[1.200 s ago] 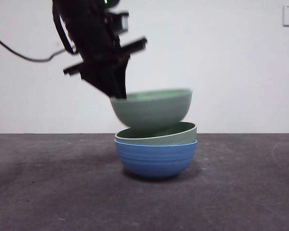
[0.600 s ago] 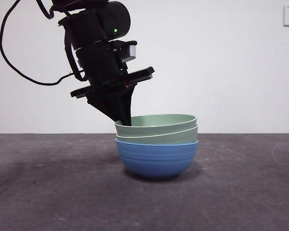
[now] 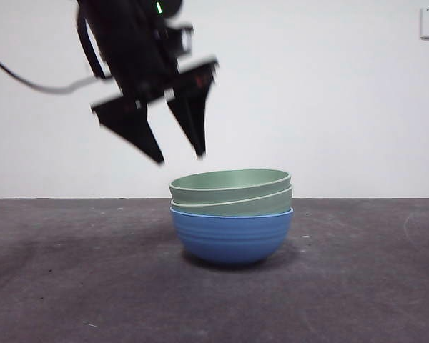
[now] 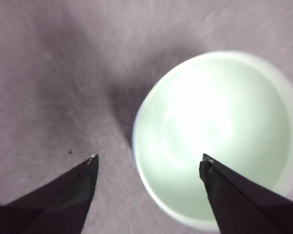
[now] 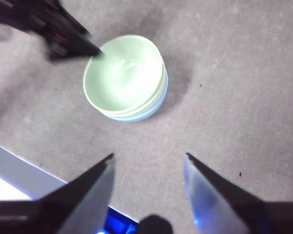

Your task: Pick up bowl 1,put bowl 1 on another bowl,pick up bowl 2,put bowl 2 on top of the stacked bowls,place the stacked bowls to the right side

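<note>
the stacked bowls (image 3: 232, 221): two pale green in ridged blue; left gripper (image 3: 180, 155) above, wide open, empty

We see the stacked bowls (image 3: 232, 218) standing on the bench (image 3: 71, 286), near its middle in the front view, with a wall behind them. Two bowls sit nested inside another bowl (image 3: 232, 237), which rests at the bottom, directly on the bench. The left gripper (image 3: 180, 156) hangs above the stack's left rim, apart from it, jaws spread. The right gripper (image 5: 147, 158) hangs well away from the stack, jaws spread above bare bench.
</note>
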